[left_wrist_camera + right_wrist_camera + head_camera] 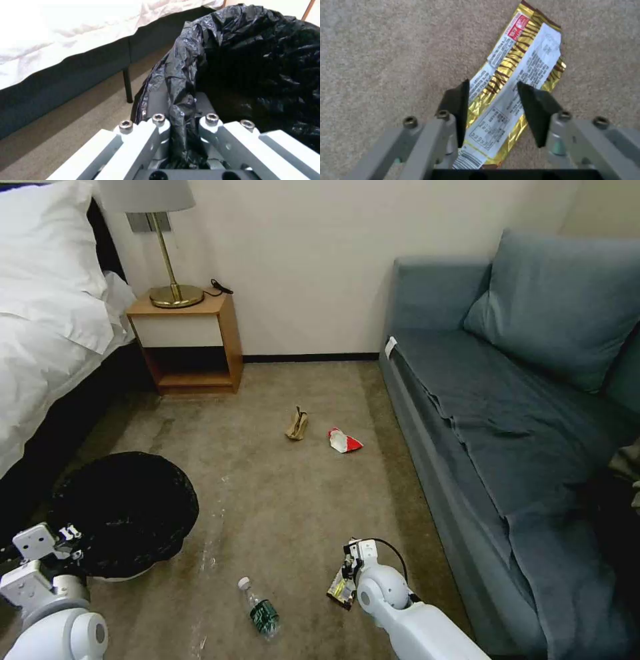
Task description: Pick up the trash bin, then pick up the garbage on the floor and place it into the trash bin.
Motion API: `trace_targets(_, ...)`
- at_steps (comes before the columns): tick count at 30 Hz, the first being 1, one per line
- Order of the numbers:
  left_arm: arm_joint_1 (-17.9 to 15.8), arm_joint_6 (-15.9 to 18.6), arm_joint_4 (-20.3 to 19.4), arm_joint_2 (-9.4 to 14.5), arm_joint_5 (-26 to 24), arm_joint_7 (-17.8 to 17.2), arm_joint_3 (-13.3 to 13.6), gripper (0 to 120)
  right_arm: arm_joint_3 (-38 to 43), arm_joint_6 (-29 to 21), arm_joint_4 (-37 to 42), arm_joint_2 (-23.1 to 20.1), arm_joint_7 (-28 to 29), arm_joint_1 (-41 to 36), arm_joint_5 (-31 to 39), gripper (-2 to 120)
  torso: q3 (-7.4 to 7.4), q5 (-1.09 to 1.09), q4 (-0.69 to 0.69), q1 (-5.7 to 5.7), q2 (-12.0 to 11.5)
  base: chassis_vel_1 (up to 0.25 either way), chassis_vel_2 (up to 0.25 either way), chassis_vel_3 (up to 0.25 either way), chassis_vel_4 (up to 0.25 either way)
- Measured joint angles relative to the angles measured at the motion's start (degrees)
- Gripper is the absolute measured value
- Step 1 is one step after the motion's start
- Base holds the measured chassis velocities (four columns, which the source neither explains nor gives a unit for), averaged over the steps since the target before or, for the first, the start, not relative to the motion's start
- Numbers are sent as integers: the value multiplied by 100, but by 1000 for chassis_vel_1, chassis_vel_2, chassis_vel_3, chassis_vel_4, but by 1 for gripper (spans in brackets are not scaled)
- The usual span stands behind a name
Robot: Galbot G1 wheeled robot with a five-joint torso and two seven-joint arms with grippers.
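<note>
A: What's the room like?

B: Beige carpet floor (287, 500), a bed with white linen (47, 313) at the left, a wooden nightstand (190, 343) with a brass lamp (170, 260) against the far wall, and a blue-grey sofa (507, 413) along the right.

A: Where is the trash bin?

B: The trash bin (127, 510) is at the lower left near the bed, its black bag (253, 65) crinkled over the rim. The left tool (182, 117) is closed on that bagged rim, one finger outside and one inside.

A: And the litter?

B: A clear bottle with a green label (259, 608) lies on the carpet between the two arms. A tan-brown scrap (297, 424) and a red-and-white carton (344, 441) lie just beside each other farther off, toward the wall.

A: The right arm?

B: Reaching low over the floor. The right tool (493, 100) points down with its dark pads (533, 110) spread, one either side of the gold foil wrapper (516, 75), which lies flat on the carpet. The pads are not pressing it.
</note>
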Motion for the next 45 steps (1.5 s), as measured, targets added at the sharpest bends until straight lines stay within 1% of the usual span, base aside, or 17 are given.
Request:
trace_targets(5, -26, 8, 3, -11, 26, -7, 34, 5, -5, 149, -110, 56, -44, 1, -57, 16, 0, 0, 0, 0, 0, 0, 0, 0, 0)
trace_targets(7, -29, 8, 9, -19, 31, -8, 41, 5, -14, 175, -131, 71, -60, 0, -88, 13, 0, 0, 0, 0, 0, 0, 0, 0, 0)
trace_targets(8, -30, 8, 17, -29, 37, -8, 45, 5, -26, 222, -170, 93, -92, -3, -146, 6, 0, 0, 0, 0, 0, 0, 0, 0, 0)
trace_targets(9, -30, 8, 17, -29, 37, -8, 45, 5, -26, 222, -170, 93, -92, -3, -146, 6, 0, 0, 0, 0, 0, 0, 0, 0, 0)
trace_targets(10, -26, 8, 17, -34, 39, -9, 44, 5, -36, 279, -222, 119, -141, -10, -215, 0, 0, 0, 0, 0, 0, 0, 0, 0, 0)
trace_targets(24, -15, -82, 172, -25, -1, 51, -65, 5, -87, 483, -447, 194, -355, -12, -559, 0, 0, 0, 0, 0, 1, 0, 0, 0, 0)
trace_targets(26, -34, -96, 214, -23, -4, 57, -67, 5, -66, 434, -351, 164, -383, -12, -620, 8, 0, 0, 0, 0, 1, 0, 0, 0, 0)
trace_targets(27, -34, -96, 214, -23, -4, 57, -67, 5, -66, 434, -351, 164, -383, -12, -620, 8, 0, 0, 0, 0, 1, 0, 0, 0, 0)
trace_targets(30, -82, -103, 278, -1, -13, 64, -10, 5, -2, 322, -149, 138, -343, -21, -623, 25, 0, 0, 0, 0, 1, 0, 0, 0, 0)
trace_targets(31, -82, -103, 278, -1, -13, 64, -10, 5, -2, 322, -149, 138, -343, -21, -623, 25, 0, 0, 0, 0, 1, 0, 0, 0, 0)
trace_targets(34, -114, -102, 285, 14, -34, 65, 40, 5, 57, 263, -66, 148, -267, -49, -610, 38, 0, 0, 0, 0, 1, 0, 0, 0, 0)
trace_targets(37, -122, -100, 285, 26, -48, 65, 51, 5, 81, 248, -45, 167, -241, -68, -609, 43, 0, 0, 0, 0, 1, 0, 0, 0, 0)
trace_targets(38, -131, -91, 287, 50, -63, 65, 65, 5, 112, 224, -16, 204, -212, -109, -610, 52, 0, 0, 0, 0, 1, 0, 0, 0, 0)
trace_targets(40, -136, -86, 288, 67, -67, 65, 71, 5, 127, 218, -10, 220, -203, -131, -613, 55, 0, 0, 0, 0, 1, 0, 0, 0, 0)
trace_targets(42, -147, -65, 288, 88, -69, 63, 91, 5, 182, 214, 7, 283, -194, -219, -650, 67, 0, 0, 0, 0, 1, 0, 0, 0, 0)
trace_targets(43, -147, -65, 288, 88, -69, 63, 91, 5, 182, 214, 7, 283, -194, -219, -650, 67, 0, 0, 0, 0, 1, 0, 0, 0, 0)
trace_targets(45, -154, -45, 280, 87, -65, 61, 121, 5, 228, 217, 2, 342, -207, -255, -694, 77, 0, 0, 0, 0, 1, 0, 0, 0, 0)
